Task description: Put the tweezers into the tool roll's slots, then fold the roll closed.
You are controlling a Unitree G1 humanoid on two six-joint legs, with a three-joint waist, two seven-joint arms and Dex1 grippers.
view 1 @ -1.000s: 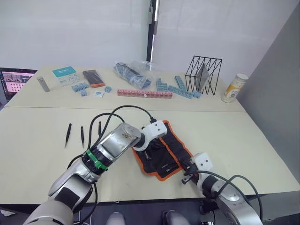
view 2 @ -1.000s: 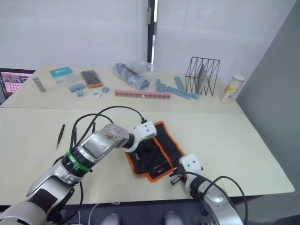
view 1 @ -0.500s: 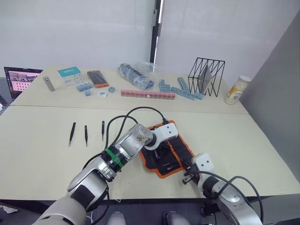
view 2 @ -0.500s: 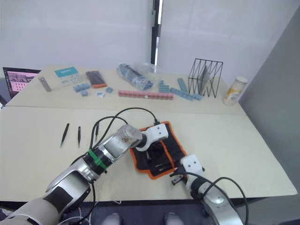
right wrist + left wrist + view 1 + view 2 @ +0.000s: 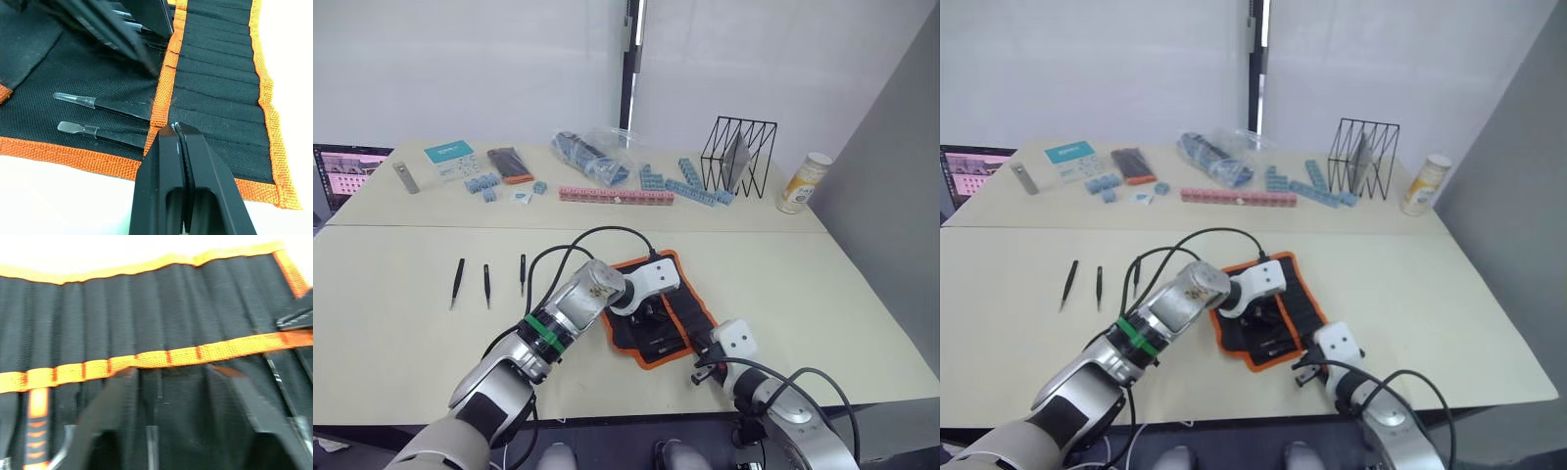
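Nowhere on the tool roll (image 5: pixel 215 98) does readable lettering show.

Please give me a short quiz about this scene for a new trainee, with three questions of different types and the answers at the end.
1. Count: how many tweezers lie on the bare table, to the left of the tool roll?
2. True or false: the right gripper is spread wide open above the roll.
3. Choose one. The tool roll is: A) folded closed, B) lying open on the table, C) lifted off the table.

Key: 1) three; 2) false, its fingers are shut together over the orange strip; 3) B.
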